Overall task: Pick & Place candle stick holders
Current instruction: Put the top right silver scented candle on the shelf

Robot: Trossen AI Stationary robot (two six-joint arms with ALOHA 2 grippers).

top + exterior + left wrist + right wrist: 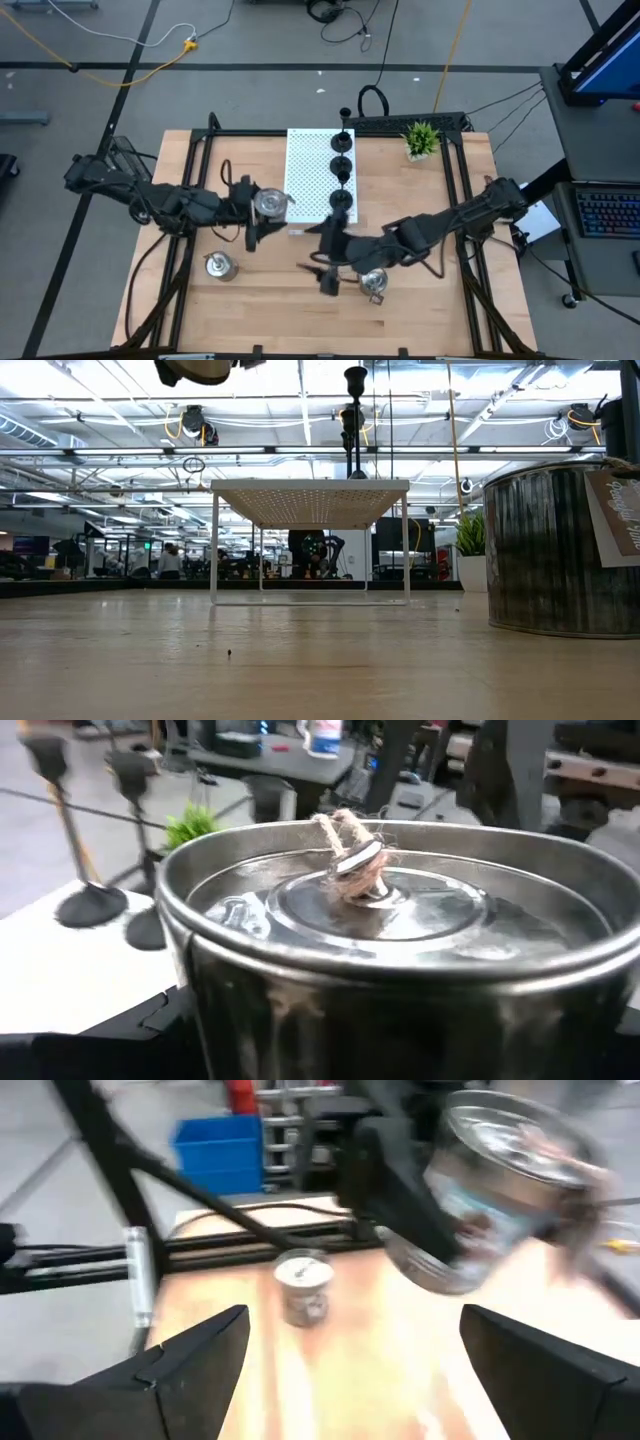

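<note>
Left claw (262, 212) grips one of three silver holders (268, 203); right claw (327, 268) open; three black holders (341, 165).

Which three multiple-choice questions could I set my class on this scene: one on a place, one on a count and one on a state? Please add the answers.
1. Where do the black candle stick holders stand?
A. on the white perforated board
B. on the bare wood
C. on the floor

2. How many silver candle stick holders show in the high view?
A. one
B. three
C. five

3. How is the right tool?
A. shut on a black holder
B. shut on a silver holder
C. open and empty

Answers:
1 A: they stand in a row along one edge of the board.
2 B: one is in the left tool, one is on the wood, and one is beside the right arm.
3 C: its own view shows the fingers wide apart with nothing between them.
</note>
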